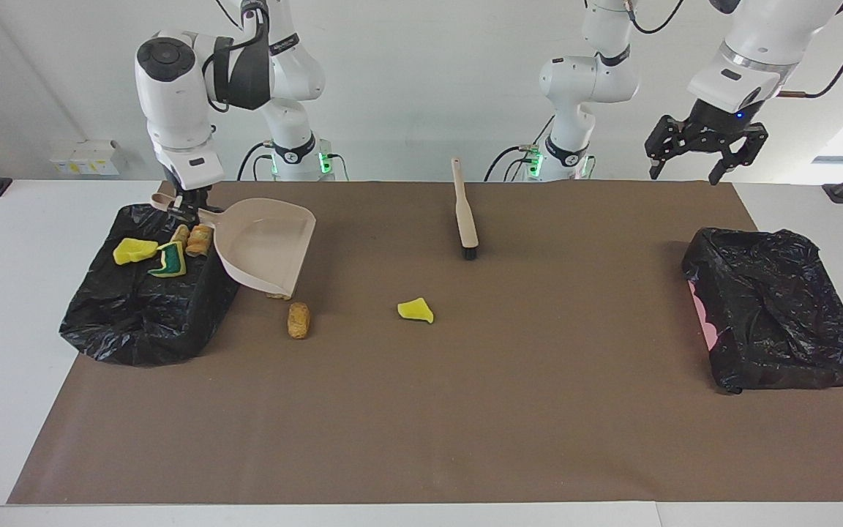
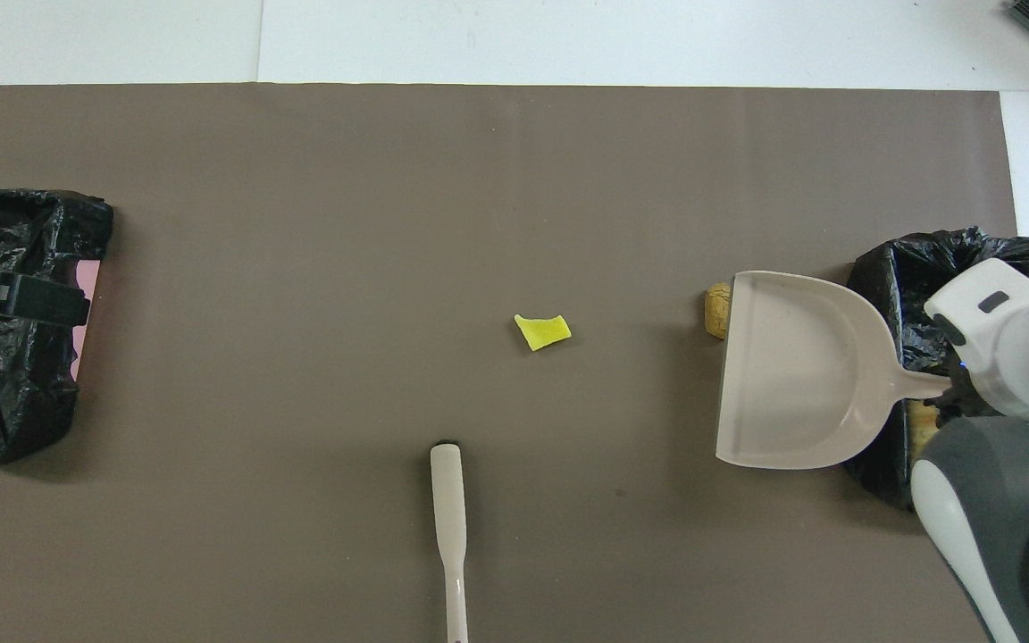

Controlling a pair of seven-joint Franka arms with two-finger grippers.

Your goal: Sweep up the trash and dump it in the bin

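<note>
Trash: four pieces in bin (image 1: 99, 322) at the mat's right-arm end; three on the mat (image 1: 465, 410), among them yellow sponge (image 1: 415, 310) and brown chunk (image 1: 298, 320). Right gripper (image 1: 186, 207) clamps dustpan (image 1: 264, 245). Left gripper (image 1: 705, 150), jaws apart, waits. Brush (image 1: 465, 212) unused.

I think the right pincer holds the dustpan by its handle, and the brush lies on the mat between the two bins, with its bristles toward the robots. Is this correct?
Not quite. The brush lies with its handle toward the robots and its bristles pointing away, as the facing view shows. The rest holds: the right pincer holds the dustpan by its handle, and the brush is on the mat between the two bins.
</note>
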